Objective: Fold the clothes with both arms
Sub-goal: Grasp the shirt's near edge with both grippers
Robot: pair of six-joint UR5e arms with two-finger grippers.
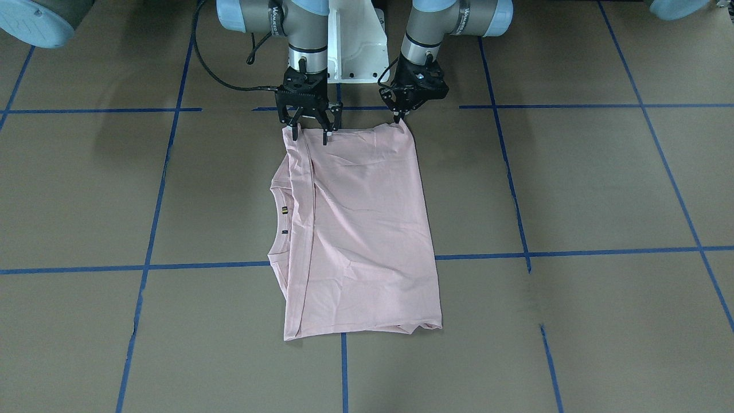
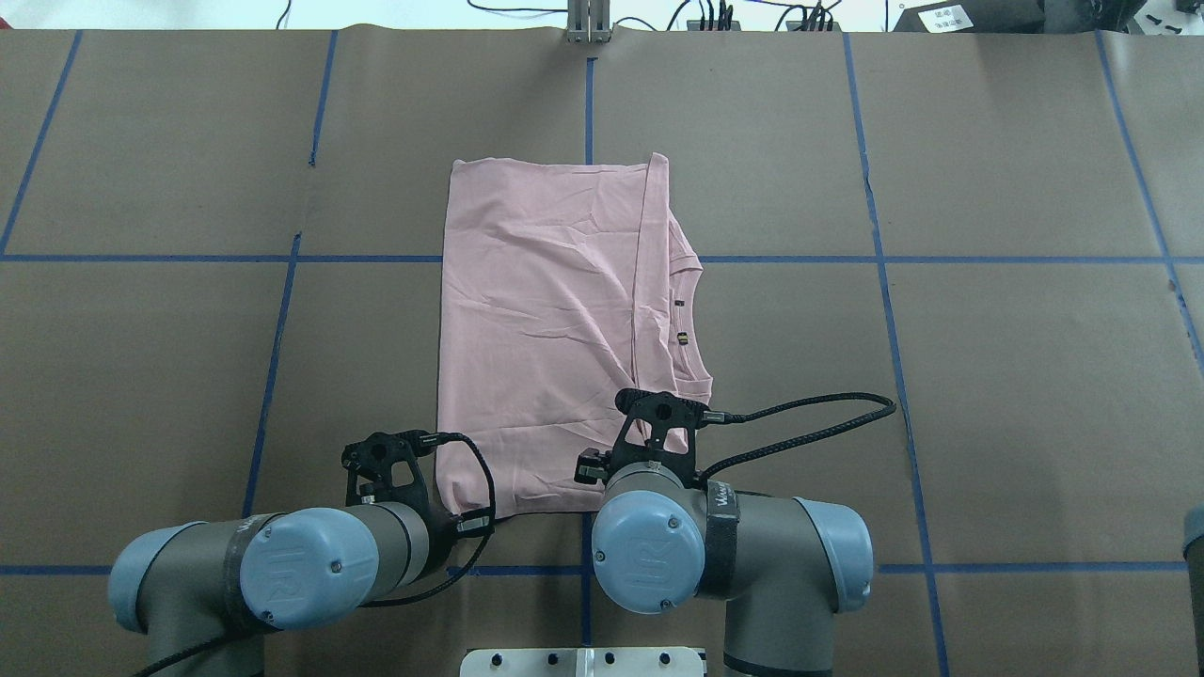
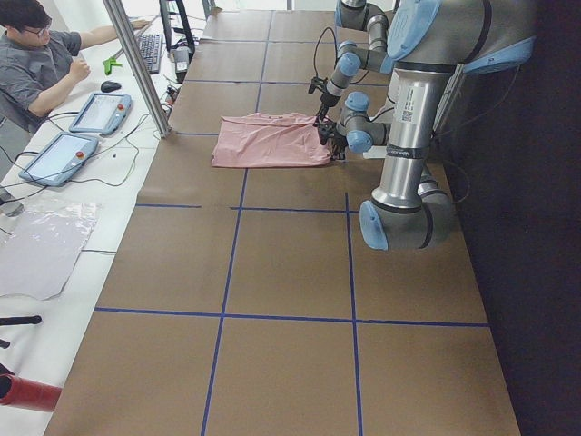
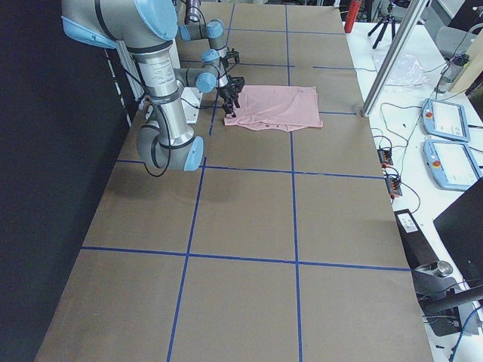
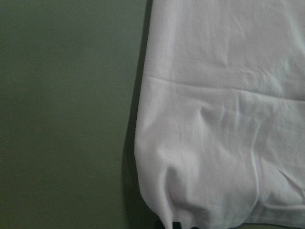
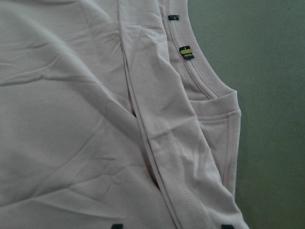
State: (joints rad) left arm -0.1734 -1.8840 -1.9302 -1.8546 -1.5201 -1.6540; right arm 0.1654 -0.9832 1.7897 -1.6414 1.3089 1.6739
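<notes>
The pale pink T-shirt [image 1: 367, 229] lies folded lengthwise on the brown table, print hidden, with its collar and small tags [image 2: 681, 337] toward the robot's right. My left gripper [image 1: 397, 119] is shut on the shirt's near corner, and the left wrist view shows the cloth [image 5: 214, 119] bunching toward the fingers. My right gripper [image 1: 310, 136] is open at the other near corner, its fingertips [image 6: 116, 226] straddling the folded hem and sleeve [image 6: 209, 143]. In the overhead view the fingers show beyond both wrists.
The white pedestal base [image 1: 355, 51] stands just behind the grippers. Blue tape lines [image 2: 583, 259] grid the table. A person [image 3: 36, 54] sits at a side desk with tablets [image 3: 95, 111] beyond the table's far edge.
</notes>
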